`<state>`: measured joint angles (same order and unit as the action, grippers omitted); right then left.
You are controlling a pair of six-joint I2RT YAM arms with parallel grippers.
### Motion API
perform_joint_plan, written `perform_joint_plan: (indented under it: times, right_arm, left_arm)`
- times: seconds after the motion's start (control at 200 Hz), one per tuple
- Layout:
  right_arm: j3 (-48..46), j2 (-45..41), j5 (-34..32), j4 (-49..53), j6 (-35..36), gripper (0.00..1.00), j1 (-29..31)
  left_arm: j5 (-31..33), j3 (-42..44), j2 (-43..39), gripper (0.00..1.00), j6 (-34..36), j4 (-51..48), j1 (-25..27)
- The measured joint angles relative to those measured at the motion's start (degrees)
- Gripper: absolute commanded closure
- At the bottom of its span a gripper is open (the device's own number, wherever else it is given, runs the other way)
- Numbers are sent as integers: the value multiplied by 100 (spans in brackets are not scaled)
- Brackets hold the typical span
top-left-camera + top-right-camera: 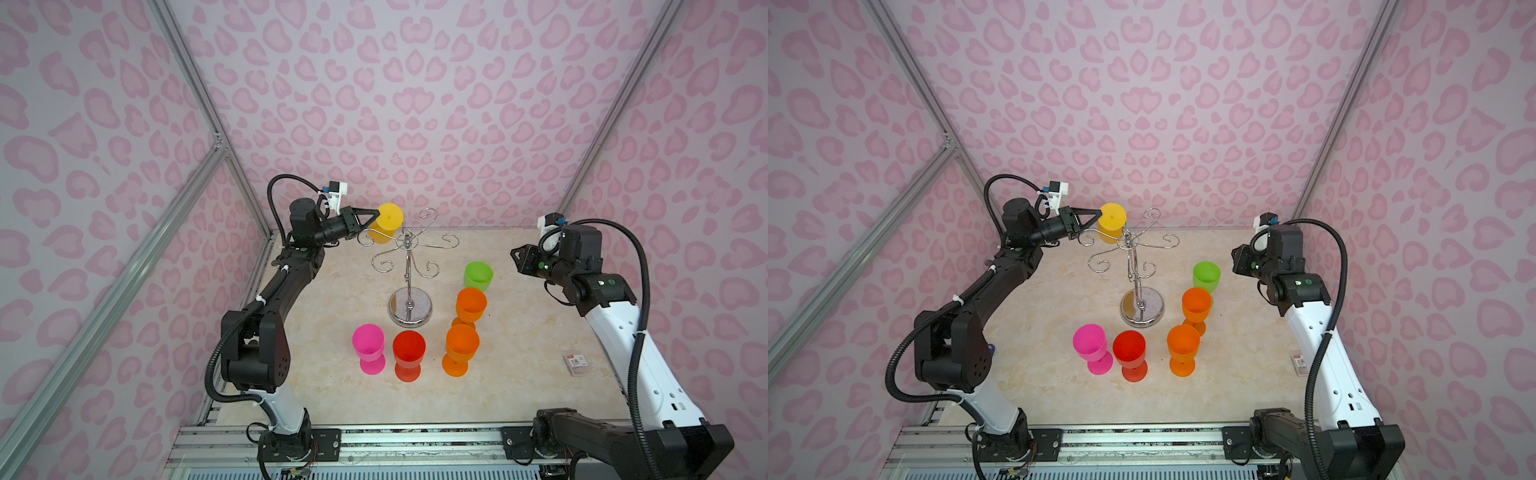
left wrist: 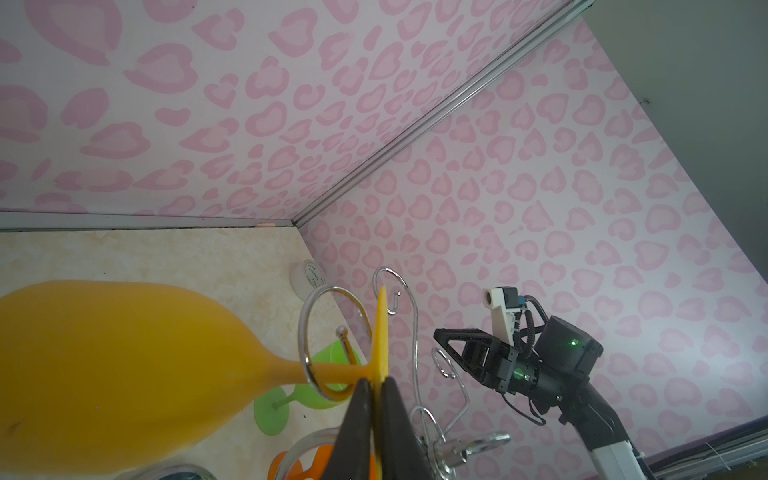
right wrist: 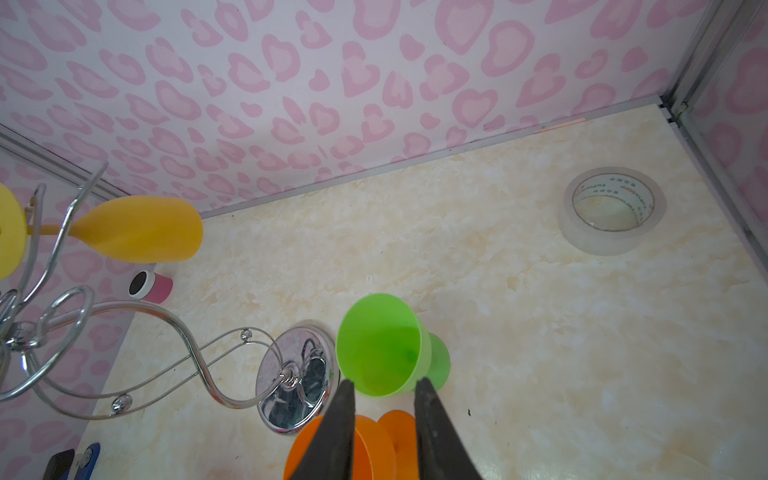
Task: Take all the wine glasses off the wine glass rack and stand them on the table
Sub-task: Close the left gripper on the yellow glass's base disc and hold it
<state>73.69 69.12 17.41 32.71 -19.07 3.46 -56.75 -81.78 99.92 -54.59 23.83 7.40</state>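
Five plastic-looking glasses stand upright on the near half of the bench [image 1: 332,390]: a pink glass [image 1: 368,341], a red glass [image 1: 409,350], two orange glasses [image 1: 462,345] and, further back, a green glass [image 1: 478,274]. Above the green glass the right jaws hang a little apart, holding nothing.

Mid-bench stands the wine glass rack [image 1: 409,270]. The yellow wine glass [image 1: 390,220] hangs bowl-down at its far left, with the stem threaded through a curled arm [image 2: 305,349] and the foot disc [image 2: 380,328] resting above the wire. The left jaws are closed on the rim of that foot, edge-on.

The glass looks light, stiff and unlikely to shatter. Its smooth, thin foot gives little purchase, so it may swivel or slip in the pinch. The stem would be a firmer hold, but the wire crowds it.

The way out is probably outward along the arm, through the open end of the curl. Neighbouring arms sit close on either side and the back wall is near. Bare bench left of the rack gives room to set the glass down. A tape roll [image 3: 611,210] lies well apart in the far corner.
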Motion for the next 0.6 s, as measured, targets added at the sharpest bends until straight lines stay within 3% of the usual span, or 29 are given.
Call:
perform_joint_plan:
  times: [0.39, 0.6]
  right_arm:
    - [0, -2, 55, -26, -79, 74, 0]
    - [0, 0, 83, -31, -81, 74, 0]
  left_arm:
    - [72, 0, -70, 98, 24, -63, 7]
    - [118, 0, -129, 97, 24, -168, 7]
